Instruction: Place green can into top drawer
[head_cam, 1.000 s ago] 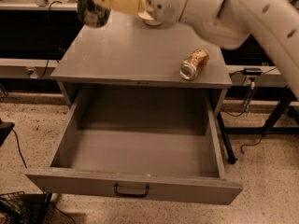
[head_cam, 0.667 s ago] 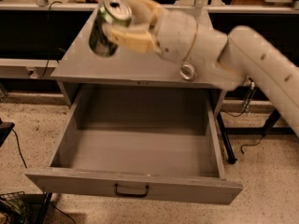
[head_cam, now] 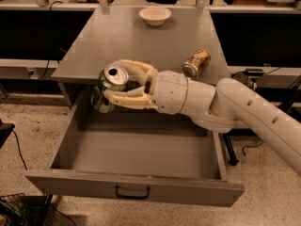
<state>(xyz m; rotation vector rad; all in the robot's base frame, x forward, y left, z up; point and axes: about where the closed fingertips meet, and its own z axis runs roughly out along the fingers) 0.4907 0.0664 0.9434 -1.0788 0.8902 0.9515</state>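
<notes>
Two cans in shot rn. First is the green can [head_cam: 106, 90], and the tool [head_cam: 111, 82] is clamped on it, w/ tan fingers [head_cam: 129, 100] wrapped on both sides, so it's def holding it. Can is tilted: silver top w/ pull tab faces up toward the cam, green body points down-left. It hangs over the back left corner of the top drawer [head_cam: 141, 147], right in front of the desk's [head_cam: 122, 36] front edge, and afaict it's not resting on the drawer floor. Drawer is pulled well out, grey inside, small dark handle [head_cam: 132, 192] mid front panel.

The white arm [head_cam: 254, 114] comes in from the right, crossing above the drawer's right rear part.

Other one is the tan-and-gold can [head_cam: 197, 62], lying on its side on the desk near the front right corner, silver end facing front-left. It's just behind the arm, can't tell if they touch. A white bowl [head_cam: 155, 15] sits at the back of the desk, well apart from both cans. Speckled floor [head_cam: 33, 126] underneath.
</notes>
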